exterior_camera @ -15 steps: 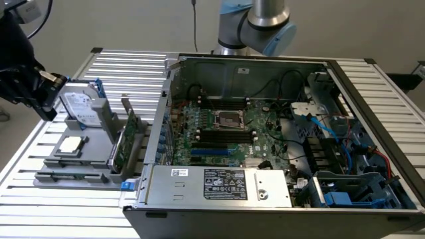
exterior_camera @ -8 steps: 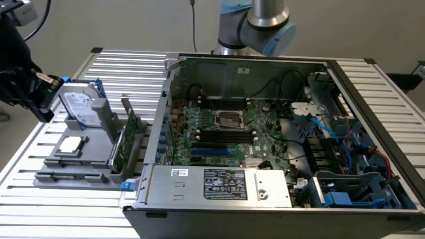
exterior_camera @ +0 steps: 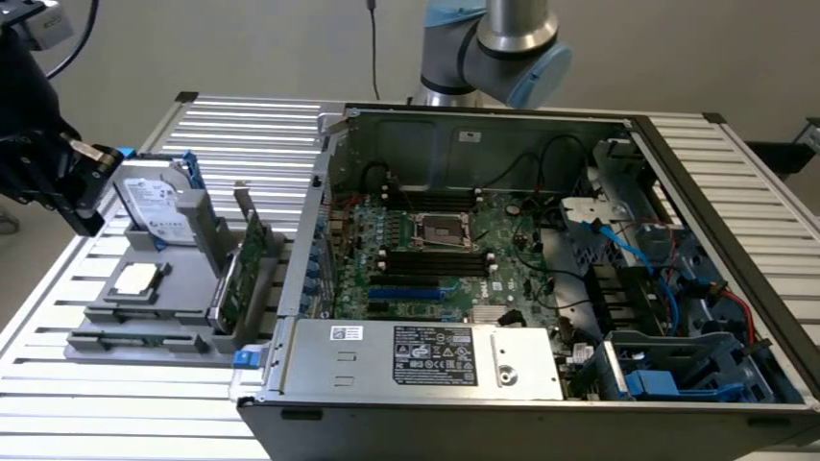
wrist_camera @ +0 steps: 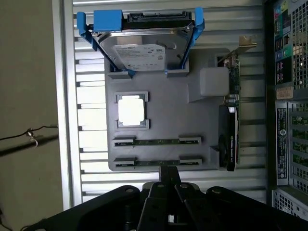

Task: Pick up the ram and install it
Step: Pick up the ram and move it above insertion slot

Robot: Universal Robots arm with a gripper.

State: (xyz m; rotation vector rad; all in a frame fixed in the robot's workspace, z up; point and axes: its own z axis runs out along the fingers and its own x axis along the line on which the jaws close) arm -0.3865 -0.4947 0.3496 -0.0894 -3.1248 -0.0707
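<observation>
Robot claw (wrist_camera: 168,174) clenched, hanging above a grey tray (wrist_camera: 192,120) of computer parts on a slatted metal surface (exterior_camera: 115,408).

At the tray's near end we see the ram (wrist_camera: 157,161), a thin dark-green stick resting in its slot, below the claw's fingers, which are pressed together. A second ram stick (wrist_camera: 157,141) sits just beyond it in a matching slot. Farther along is a square silver processor (wrist_camera: 132,109), and at the far end a hard drive (wrist_camera: 144,50) leans in a blue bracket. A green expansion card (wrist_camera: 230,139) stands along the tray's side. On the exterior view's right we see an open computer case (exterior_camera: 513,432).
</observation>
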